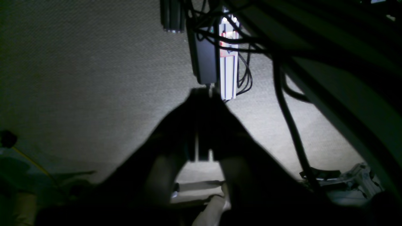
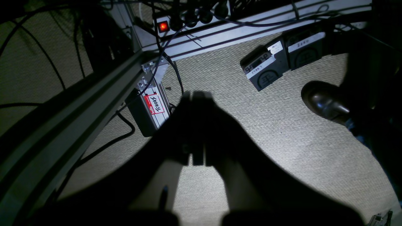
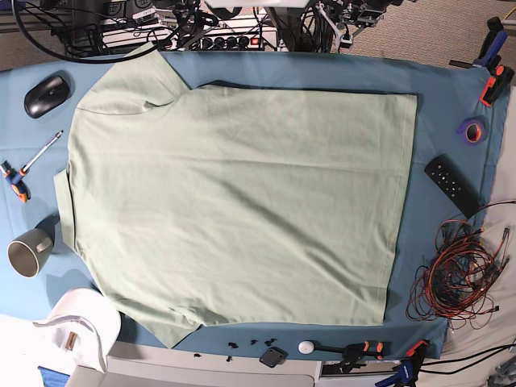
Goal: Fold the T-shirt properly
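1. The T-shirt (image 3: 234, 201) is lying spread out flat on the surface (image 3: 439, 121), which is draped in a blue cloth, and it is filling most of the middle of the base view.
2. It is showing as a pale sage-green, plain panel of fabric with only faint creases, its straight hem running down the right side of that view.
3. 1 short sleeve (image 3: 129, 76) is pointing toward the top-left corner, and the other sleeve (image 3: 165, 322) is reaching toward the bottom edge.
4. A dark mouse (image 3: 46, 93), a screwdriver (image 3: 14, 181) and a grey mug (image 3: 29, 251) are sitting just left of the shirt, with a white cap (image 3: 81, 322) lying near its lower-left corner.
5. A black remote (image 3: 453, 185), a roll of tape (image 3: 474, 129) and a tangle of red and black wires (image 3: 459, 274) are lying to the right, apart from the hem.
6. The left gripper (image 1: 201, 94) is hanging over carpeted floor with its jaws pressed together, clamping nothing.
7. The right gripper (image 2: 197, 94) is likewise pointing at the carpet (image 2: 282, 141), jaws together and empty, near 2 labelled foot pedals (image 2: 282, 62) and a dark shoe (image 2: 325, 102).
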Available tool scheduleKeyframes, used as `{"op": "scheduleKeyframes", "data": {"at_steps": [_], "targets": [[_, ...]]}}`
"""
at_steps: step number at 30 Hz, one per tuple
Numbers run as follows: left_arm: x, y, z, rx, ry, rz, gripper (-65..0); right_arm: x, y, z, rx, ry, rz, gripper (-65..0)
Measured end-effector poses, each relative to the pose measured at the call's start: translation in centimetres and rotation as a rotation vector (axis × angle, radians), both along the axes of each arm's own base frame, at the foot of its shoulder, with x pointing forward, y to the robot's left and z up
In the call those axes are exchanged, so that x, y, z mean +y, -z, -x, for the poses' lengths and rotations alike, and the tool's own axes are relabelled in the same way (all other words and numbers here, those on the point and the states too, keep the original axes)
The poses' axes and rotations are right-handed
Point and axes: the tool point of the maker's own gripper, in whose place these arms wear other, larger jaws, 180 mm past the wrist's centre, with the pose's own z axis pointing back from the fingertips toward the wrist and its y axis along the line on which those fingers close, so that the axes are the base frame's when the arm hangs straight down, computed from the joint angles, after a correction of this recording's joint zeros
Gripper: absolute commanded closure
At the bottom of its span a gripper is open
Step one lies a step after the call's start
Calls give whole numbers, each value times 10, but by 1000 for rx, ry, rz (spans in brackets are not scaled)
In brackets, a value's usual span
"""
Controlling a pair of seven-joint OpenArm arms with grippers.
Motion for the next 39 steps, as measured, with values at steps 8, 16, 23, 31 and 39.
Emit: {"op": "scheduleKeyframes", "data": {"at_steps": [8,16,23,31,39], "targets": [[0,0,0,0,0,0,0,0,0,0,-1,0,0,0],[0,0,-1,-4,-1,1,0,0,0,0,-1,0,0,0],[-1,-1,-2,5,2,2,0,-5,-2,-9,-28,-3,13,0],[5,-6,-3,-18,6,-7,0,-32,-15,-5,-50,-19,79,0],[39,-29,50,-46,26,-26,0,-64,-40,46,-77,1,112,0]]}}
